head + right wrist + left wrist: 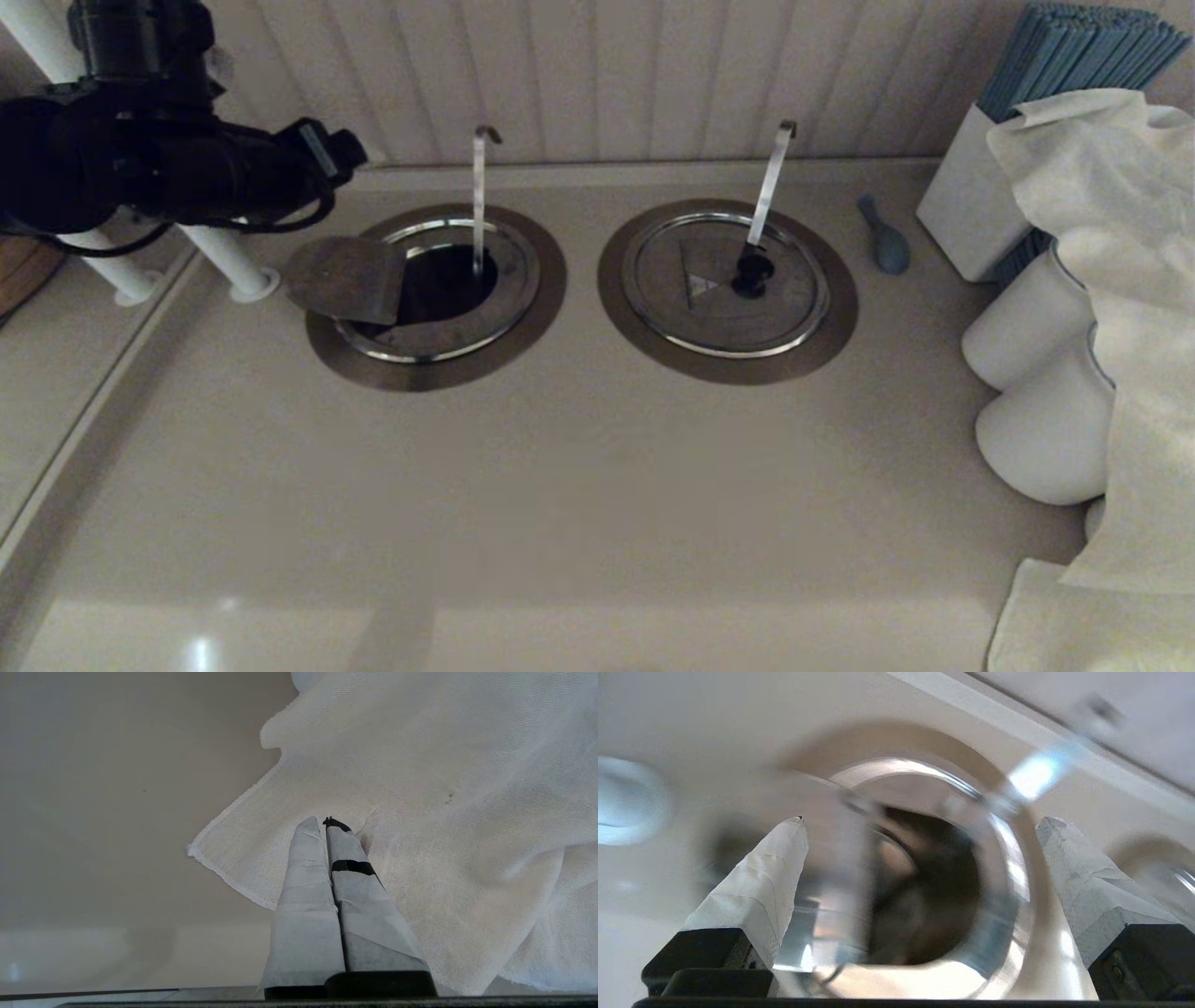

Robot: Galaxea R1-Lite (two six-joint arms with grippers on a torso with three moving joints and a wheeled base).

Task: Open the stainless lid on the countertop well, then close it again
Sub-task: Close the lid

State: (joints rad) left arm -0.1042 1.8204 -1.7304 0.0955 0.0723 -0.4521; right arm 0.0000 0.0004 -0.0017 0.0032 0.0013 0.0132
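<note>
The stainless lid (446,338) sits on the left countertop well (446,280). Its folding flap (344,278) is swung up and out to the left, baring the dark hole inside the steel collar ring (439,375). The thin grey hooked rod (479,191) stands up from the hole. No knob or triangle mark shows on this lid. My left arm (187,159) hangs above and left of the well. In the left wrist view the left gripper (923,820) is open over the hole (924,896), holding nothing. The right gripper (324,822) is shut and empty over a white cloth (444,812), out of the head view.
The twin lid (709,313) lies closed to the right, with a black knob (752,271) and a broad strip handle (770,182). A blue scoop (885,238), a white box of blue sticks (971,210), white jars (1032,322) and a draped cloth (1120,280) crowd the right. White posts (229,261) stand at the left.
</note>
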